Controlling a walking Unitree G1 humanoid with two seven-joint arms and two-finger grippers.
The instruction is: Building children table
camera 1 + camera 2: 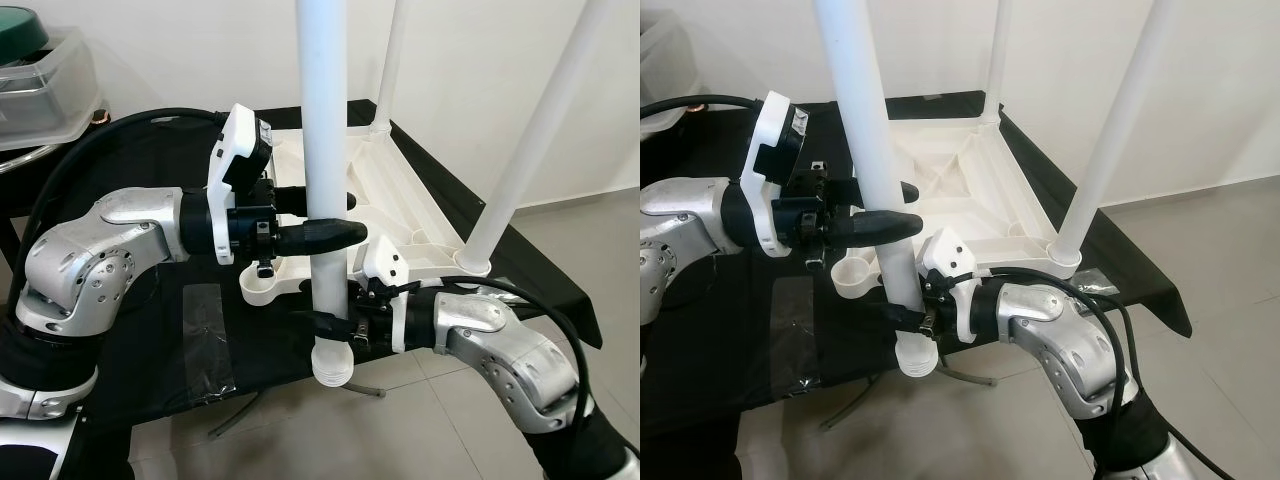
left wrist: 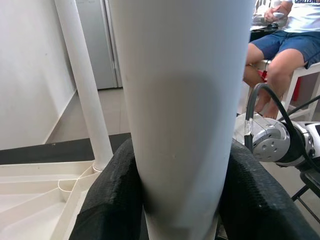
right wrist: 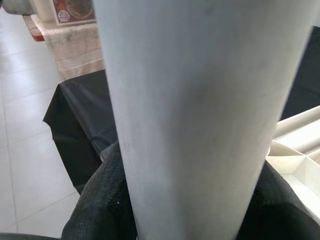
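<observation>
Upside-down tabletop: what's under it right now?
The tabletop lies on a black cloth covering a stand; a metal leg pokes out below. Whatever is beneath the cloth is hidden.

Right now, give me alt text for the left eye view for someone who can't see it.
Both grippers clamp one upright white table leg, the left gripper above the right gripper. The leg's threaded end hangs just in front of an empty corner socket of the upturned white tabletop, which already carries two legs.

Silver, screw-dotted arm shells end in white wrist housings (image 1: 238, 150) and long black textured fingers (image 2: 112, 200); black cables (image 1: 120, 130) loop, apparently toward each wrist.
</observation>
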